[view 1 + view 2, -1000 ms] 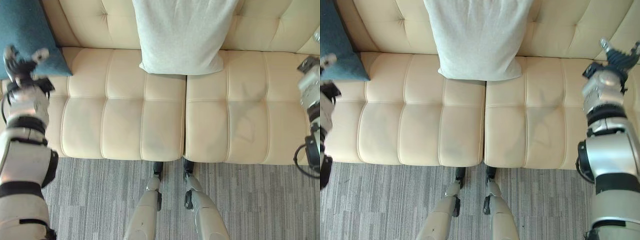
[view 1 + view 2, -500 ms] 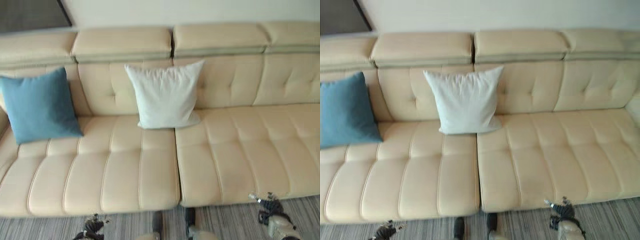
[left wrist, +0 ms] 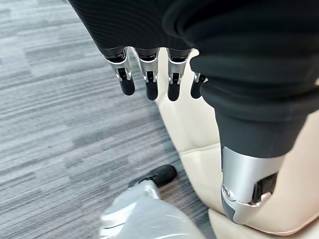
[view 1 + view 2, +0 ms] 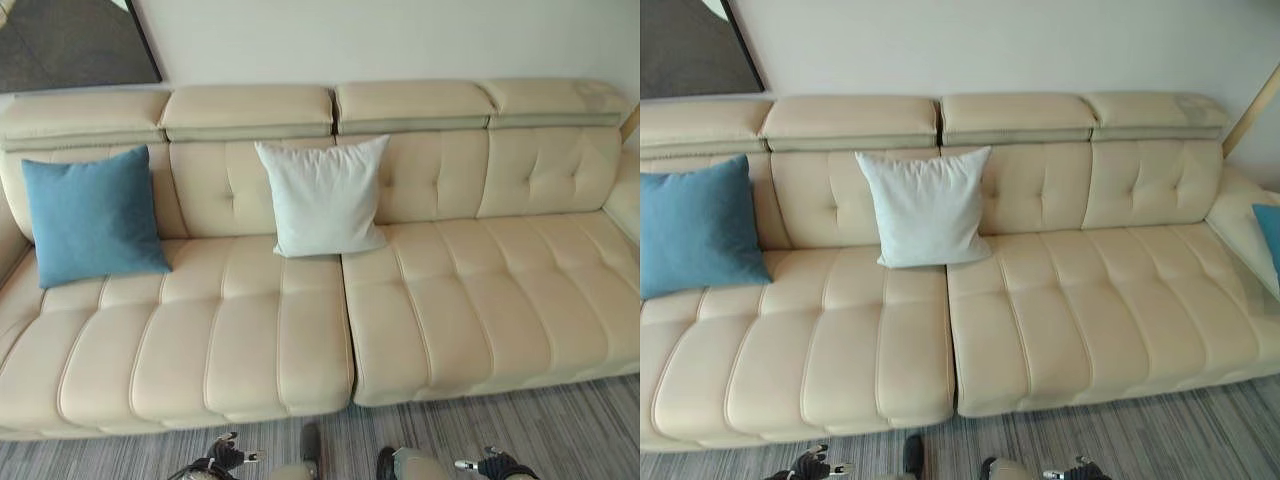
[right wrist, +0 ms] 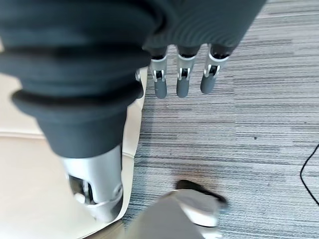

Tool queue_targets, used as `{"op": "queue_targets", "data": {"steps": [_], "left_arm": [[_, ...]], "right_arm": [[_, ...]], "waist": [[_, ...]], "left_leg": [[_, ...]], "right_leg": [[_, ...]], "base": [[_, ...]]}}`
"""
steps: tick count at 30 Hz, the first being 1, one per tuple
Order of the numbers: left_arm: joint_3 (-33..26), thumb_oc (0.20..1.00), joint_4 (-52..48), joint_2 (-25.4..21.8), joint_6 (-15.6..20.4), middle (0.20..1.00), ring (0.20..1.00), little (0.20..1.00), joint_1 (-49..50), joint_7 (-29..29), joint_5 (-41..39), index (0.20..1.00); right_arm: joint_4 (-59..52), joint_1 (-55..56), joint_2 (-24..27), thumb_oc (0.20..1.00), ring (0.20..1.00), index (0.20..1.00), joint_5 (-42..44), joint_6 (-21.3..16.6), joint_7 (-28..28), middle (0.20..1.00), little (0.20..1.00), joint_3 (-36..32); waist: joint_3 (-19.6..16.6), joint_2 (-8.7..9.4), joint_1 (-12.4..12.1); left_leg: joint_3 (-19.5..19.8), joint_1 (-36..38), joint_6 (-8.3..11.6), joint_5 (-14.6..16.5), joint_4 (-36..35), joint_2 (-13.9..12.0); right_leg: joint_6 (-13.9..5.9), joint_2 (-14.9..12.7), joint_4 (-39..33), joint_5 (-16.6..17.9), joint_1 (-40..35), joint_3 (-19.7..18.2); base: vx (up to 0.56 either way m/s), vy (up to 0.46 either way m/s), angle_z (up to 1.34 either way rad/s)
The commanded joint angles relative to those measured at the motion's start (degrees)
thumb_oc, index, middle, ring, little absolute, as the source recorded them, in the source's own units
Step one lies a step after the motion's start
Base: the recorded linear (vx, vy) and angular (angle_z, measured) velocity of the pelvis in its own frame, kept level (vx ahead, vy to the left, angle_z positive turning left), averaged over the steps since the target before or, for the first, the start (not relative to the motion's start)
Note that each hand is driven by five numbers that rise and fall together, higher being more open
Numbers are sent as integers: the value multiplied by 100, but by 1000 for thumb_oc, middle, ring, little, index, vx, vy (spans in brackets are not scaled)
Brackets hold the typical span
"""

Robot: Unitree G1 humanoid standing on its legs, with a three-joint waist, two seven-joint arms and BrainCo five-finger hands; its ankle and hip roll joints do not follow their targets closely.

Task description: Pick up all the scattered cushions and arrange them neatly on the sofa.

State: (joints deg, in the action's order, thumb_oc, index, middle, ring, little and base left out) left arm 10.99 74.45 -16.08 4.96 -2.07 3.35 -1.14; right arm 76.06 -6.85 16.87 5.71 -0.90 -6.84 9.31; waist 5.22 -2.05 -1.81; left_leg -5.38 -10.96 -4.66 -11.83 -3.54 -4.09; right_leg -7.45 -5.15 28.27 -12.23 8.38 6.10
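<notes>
A blue cushion (image 4: 92,217) leans at the sofa's (image 4: 470,330) nine o'clock, a white cushion (image 4: 323,197) near eleven, another blue one (image 4: 1269,233) at three. Soft and light, they're best pinched by a corner. Left robot hand (image 3: 149,74) and right robot hand (image 5: 182,74) hang slack-fingered, empty.

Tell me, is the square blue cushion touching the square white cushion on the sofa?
Apart. The left eye view shows the square blue cushion and the square white cushion leaning on the backrest with bare cream sofa between them.
</notes>
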Motion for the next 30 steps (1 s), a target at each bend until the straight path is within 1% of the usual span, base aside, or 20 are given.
{"op": "queue_targets", "data": {"steps": [1,2,3,6,8,10,11,12,13,14,15,16,17,18,19,20,22,26,28,30], "left_arm": [[-152,1000,115,-70,30,1000,1000,1000,-252,50,-43,1000],[-174,1000,104,-72,25,1000,1000,1000,-215,62,-120,1000],[-194,1000,88,-43,40,1000,1000,1000,-199,106,-168,1000],[-176,1000,79,6,52,1000,1000,1000,-186,152,-216,1000],[-153,1000,-3,30,60,1000,1000,1000,-198,156,-232,1000],[-103,1000,-41,65,63,1000,1000,1000,-204,166,-194,1000],[-87,1000,-36,83,63,1000,1000,1000,-231,174,-209,1000],[-87,1000,-36,83,63,1000,1000,1000,-231,174,-209,1000],[-84,1000,-33,103,66,1000,1000,1000,-228,186,-208,1000],[-88,1000,-27,116,71,1000,1000,1000,-216,182,-206,1000],[-109,1000,-5,132,60,1000,1000,1000,-185,171,-201,1000],[-151,1000,35,176,65,1000,1000,1000,-141,150,-208,1000],[-152,1000,35,176,65,1000,1000,1000,-142,150,-208,1000],[-154,1000,52,194,68,1000,1000,1000,-137,138,-226,1000],[-96,1000,12,225,56,1000,1000,1000,-95,130,-202,1000],[-26,1000,37,247,42,1000,1000,1000,-113,137,-129,1000],[96,1000,63,245,16,1000,1000,1000,-105,95,75,1000],[140,1000,90,237,-26,1000,1000,1000,-156,59,189,1000],[224,1000,62,193,-55,1000,1000,1000,-252,45,277,1000],[278,1000,52,185,-57,1000,1000,1000,-320,49,288,1000]], "right_arm": [[-185,-172,80,1000,1000,1000,147,-131,-73,1000,1000,-77],[-213,-189,72,1000,1000,1000,128,-117,-116,1000,1000,-56],[-244,-206,59,1000,1000,1000,113,-141,-153,1000,1000,1],[-273,-230,79,1000,1000,1000,131,-167,-184,1000,1000,68],[-328,-227,133,1000,1000,1000,161,-200,-207,1000,1000,113],[-292,-222,171,1000,1000,1000,168,-179,-242,1000,1000,97],[-268,-229,184,1000,1000,1000,190,-173,-248,1000,1000,83],[-267,-229,185,1000,1000,1000,190,-173,-248,1000,1000,83],[-233,-217,189,1000,1000,1000,206,-153,-236,1000,1000,82],[-221,-211,181,1000,1000,1000,215,-163,-215,1000,1000,82],[-202,-206,175,1000,1000,1000,210,-168,-195,1000,1000,81],[-170,-218,162,1000,1000,1000,181,-187,-151,1000,1000,88],[-169,-218,162,1000,1000,1000,181,-187,-151,1000,1000,88],[-157,-227,170,1000,1000,1000,177,-194,-140,1000,1000,84],[-179,-164,192,1000,1000,1000,140,-166,-151,1000,1000,71],[-174,-199,159,1000,1000,1000,159,-170,-171,1000,1000,53],[-180,-124,68,1000,1000,1000,186,-167,-135,1000,1000,48],[-108,-39,-20,1000,1000,1000,226,-131,-107,1000,1000,-13],[-52,68,-49,1000,1000,1000,405,-97,-100,1000,1000,-170],[-39,90,-40,1000,1000,1000,464,-69,-125,1000,1000,-233]], "waist": [[-88,309,-92],[-71,347,-173],[-102,342,-243],[-21,264,-213],[130,189,-187],[246,144,-158],[300,148,-134],[300,148,-133],[335,194,-92],[327,254,-79],[294,280,-52],[196,320,-5],[183,320,2],[137,319,33],[71,249,84],[-8,222,112],[-149,226,170],[-168,254,236],[-140,261,373],[-62,256,455]], "left_leg": [[133,144,580,523,-141,318],[87,21,617,414,-107,264],[41,-135,716,252,-100,154],[130,-277,933,-8,-54,-65],[169,-345,1020,-92,0,-199],[202,-447,1056,-65,150,-212],[210,-508,1048,11,315,-197],[210,-509,1048,11,316,-197],[301,-425,926,272,717,-65],[381,-386,866,567,1016,84],[453,-278,826,776,1131,204],[645,58,760,1205,1324,435],[651,44,760,1194,1317,437],[705,181,739,1290,1308,494],[705,298,712,1183,1068,454],[727,391,696,1110,715,438],[673,692,660,1069,306,431],[577,868,593,1161,226,465],[396,945,518,1237,186,491],[264,920,480,1273,208,503]], "right_leg": [[4,-157,-1844,737,-917,-128],[37,-164,-1977,693,-966,-123],[93,-105,-2381,597,-1077,-88],[249,149,-2558,517,-1094,-140],[374,313,-2550,484,-1107,-105],[421,323,-2524,497,-1093,-13],[445,302,-2492,525,-1035,9],[445,302,-2492,525,-1034,10],[461,221,-2479,638,-943,43],[456,150,-2491,731,-878,38],[450,111,-2510,787,-839,30],[433,68,-2617,879,-780,-18],[433,66,-2620,885,-767,-12],[420,72,-2660,913,-735,-26],[401,127,-2679,935,-700,-16],[383,153,-2697,955,-667,-8],[323,140,-2809,985,-783,-18],[244,48,-2814,1038,-857,-134],[178,10,-2719,1081,-751,-332],[120,-8,-2631,1143,-591,-441]], "base": [[-261,-141,-21],[-364,-225,-30],[-355,-248,-49],[-294,-224,-35],[-340,-236,26],[-291,-139,-12],[-189,-51,27],[-256,-61,44],[-227,-56,48],[-258,-58,32],[-132,-18,32],[-63,2,25],[-47,19,2],[-17,67,5],[-4,112,43],[56,152,75],[102,149,14],[47,95,-56],[6,120,-62],[-81,75,-77]]}}
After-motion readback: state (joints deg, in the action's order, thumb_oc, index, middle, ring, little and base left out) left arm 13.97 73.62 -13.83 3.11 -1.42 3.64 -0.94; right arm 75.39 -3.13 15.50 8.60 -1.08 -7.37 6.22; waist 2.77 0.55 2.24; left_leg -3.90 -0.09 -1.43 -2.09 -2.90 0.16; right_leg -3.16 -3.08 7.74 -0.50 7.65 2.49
